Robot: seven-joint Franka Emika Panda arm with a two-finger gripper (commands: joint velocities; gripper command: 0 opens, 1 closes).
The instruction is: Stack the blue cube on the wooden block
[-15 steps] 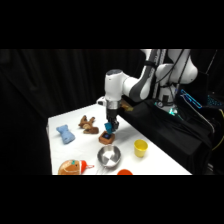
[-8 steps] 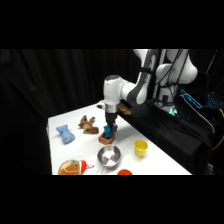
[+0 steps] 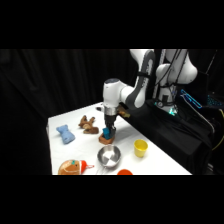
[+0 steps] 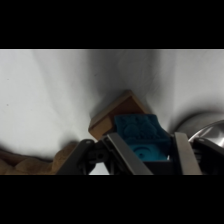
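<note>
The blue cube [image 4: 136,126] sits between the two metal fingers [image 4: 124,154] of my gripper [image 4: 146,142], which is shut on it. Right under it lies the brown wooden block [image 4: 124,109], one corner poking out beyond the cube. In the side view my gripper [image 3: 108,131] comes straight down at the table's middle, with the blue cube [image 3: 106,133] at its tip resting on or just above the wooden block [image 3: 105,140]. I cannot tell whether cube and block touch.
A brown plush toy [image 3: 88,124] and a pale blue bone-shaped item [image 3: 65,134] lie to the left. A metal bowl [image 3: 109,156] stands close in front of the block, a yellow cup [image 3: 141,147] to its right. An orange toy [image 3: 72,167] sits at the front edge.
My gripper has come down a little with the blue cube, closing the gap to the wooden block. Nothing else on the table has moved.
</note>
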